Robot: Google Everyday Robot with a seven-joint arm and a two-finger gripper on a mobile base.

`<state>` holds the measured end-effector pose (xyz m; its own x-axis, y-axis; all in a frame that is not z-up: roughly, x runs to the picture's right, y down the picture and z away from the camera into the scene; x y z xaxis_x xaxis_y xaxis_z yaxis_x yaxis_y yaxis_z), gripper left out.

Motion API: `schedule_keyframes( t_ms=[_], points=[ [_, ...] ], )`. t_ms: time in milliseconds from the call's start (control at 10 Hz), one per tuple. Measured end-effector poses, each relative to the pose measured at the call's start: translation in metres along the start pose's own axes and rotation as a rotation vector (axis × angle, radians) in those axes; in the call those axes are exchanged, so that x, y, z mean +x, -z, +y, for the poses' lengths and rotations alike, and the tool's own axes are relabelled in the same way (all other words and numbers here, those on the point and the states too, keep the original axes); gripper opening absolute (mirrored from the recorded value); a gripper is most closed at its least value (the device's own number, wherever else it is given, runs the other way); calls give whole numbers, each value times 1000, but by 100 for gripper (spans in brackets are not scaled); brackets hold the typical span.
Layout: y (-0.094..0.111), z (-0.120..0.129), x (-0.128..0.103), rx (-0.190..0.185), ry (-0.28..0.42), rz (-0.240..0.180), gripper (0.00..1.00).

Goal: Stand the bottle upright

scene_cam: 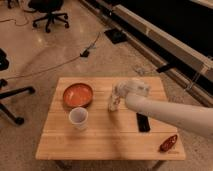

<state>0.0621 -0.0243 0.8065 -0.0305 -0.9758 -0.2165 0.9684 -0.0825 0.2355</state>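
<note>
The bottle (114, 100) stands near table (100, 142) centre, at three o'clock from the bowl (77, 94). The gripper (119, 92) is at its top; its grip state is unclear. It looks light, slick and tippy, best held mid-body.

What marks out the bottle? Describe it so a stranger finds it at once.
On the wooden table, look right of the orange bowl, where the white arm's gripper sits. The bottle is at that gripper, near the table's middle. It is slim and clear with a whitish label, unlike the squat white cup or the flat black phone.
</note>
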Motion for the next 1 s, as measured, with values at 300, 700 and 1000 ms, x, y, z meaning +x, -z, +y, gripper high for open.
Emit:
schedule_keyframes(
  t_ms=[300,700,1000],
  points=[
    [0,-7,-5,11,14,-5,80],
    [5,-13,-4,35,21,-26,80],
    [13,-9,7,60,1,-55,80]
  ],
)
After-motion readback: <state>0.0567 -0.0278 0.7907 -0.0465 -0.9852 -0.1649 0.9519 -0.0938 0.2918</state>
